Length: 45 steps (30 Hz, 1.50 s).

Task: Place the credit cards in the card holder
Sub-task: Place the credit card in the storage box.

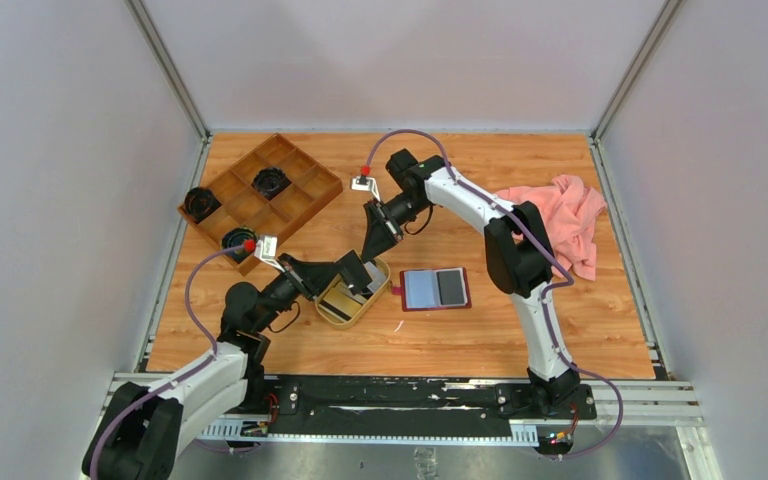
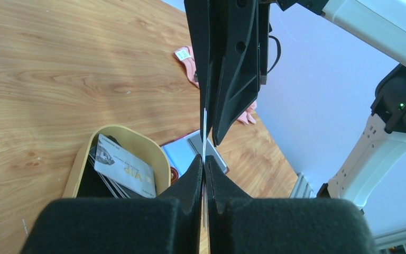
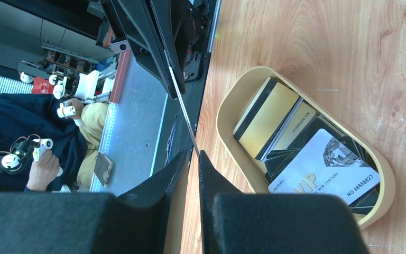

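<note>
Jaws clamped on both sides: left gripper (image 1: pixel 352 272) and right gripper (image 1: pixel 373 247) each pinch one side of a single held card (image 2: pixel 204 140), tip to tip, right above the oval tray (image 1: pixel 343 320). That card shows edge-on to both wrist cameras, just a thin line, with its long axis running across the line between the grippers, roughly 11 o'clock to 5 o'clock from above. Which face it is, I cannot tell.

Down in the tray: one gold card (image 3: pixel 267 114) with a dark stripe, a second gold one peeking out under it, one white VIP card (image 3: pixel 322 169) lying on top, and a fan of dark cards (image 3: pixel 291 153) too overlapped to count.

At 3 o'clock of the tray, the card holder (image 1: pixel 436 289) lies open and flat, long axis left to right, with two inner panels, grey-blue and dark.

At 10 o'clock, a compartmented wooden box (image 1: pixel 305 205) holds three dark round pieces (image 1: pixel 271 182). One pink cloth (image 1: pixel 560 220) sits out at 2 o'clock
</note>
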Each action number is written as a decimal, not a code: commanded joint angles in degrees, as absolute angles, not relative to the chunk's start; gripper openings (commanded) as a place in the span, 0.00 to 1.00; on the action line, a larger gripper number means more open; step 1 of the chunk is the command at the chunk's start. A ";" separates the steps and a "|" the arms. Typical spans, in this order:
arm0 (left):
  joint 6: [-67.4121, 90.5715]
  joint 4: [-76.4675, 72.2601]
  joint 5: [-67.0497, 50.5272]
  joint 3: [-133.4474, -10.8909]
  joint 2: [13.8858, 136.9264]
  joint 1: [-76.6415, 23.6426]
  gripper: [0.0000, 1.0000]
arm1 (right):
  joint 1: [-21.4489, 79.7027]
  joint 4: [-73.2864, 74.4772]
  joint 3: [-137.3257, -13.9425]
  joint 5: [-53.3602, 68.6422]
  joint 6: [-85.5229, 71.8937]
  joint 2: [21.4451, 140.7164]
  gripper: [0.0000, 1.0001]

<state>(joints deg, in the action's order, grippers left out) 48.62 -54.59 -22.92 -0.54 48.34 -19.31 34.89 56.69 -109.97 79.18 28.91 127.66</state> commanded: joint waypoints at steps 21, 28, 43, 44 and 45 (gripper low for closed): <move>48.95 -60.69 -24.77 8.55 51.90 -18.81 0.00 | 35.69 58.10 -111.09 76.06 28.61 128.94 0.12; 49.05 -61.41 -25.38 8.60 52.27 -18.80 0.00 | 35.70 58.08 -111.09 75.26 29.03 128.78 0.12; 50.27 -70.12 -28.37 8.60 59.94 -18.22 0.00 | 35.68 58.44 -109.81 73.94 33.23 127.39 0.14; 50.58 -71.84 -28.74 8.59 61.60 -18.15 0.00 | 35.69 58.52 -109.85 73.98 33.51 127.39 0.14; 50.92 -74.06 -29.16 8.59 63.66 -18.07 0.00 | 35.71 58.61 -109.72 74.00 33.80 127.31 0.15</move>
<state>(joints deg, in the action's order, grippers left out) 49.82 -64.79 -26.41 -0.54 58.50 -18.63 35.00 57.17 -109.97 74.56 30.98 127.90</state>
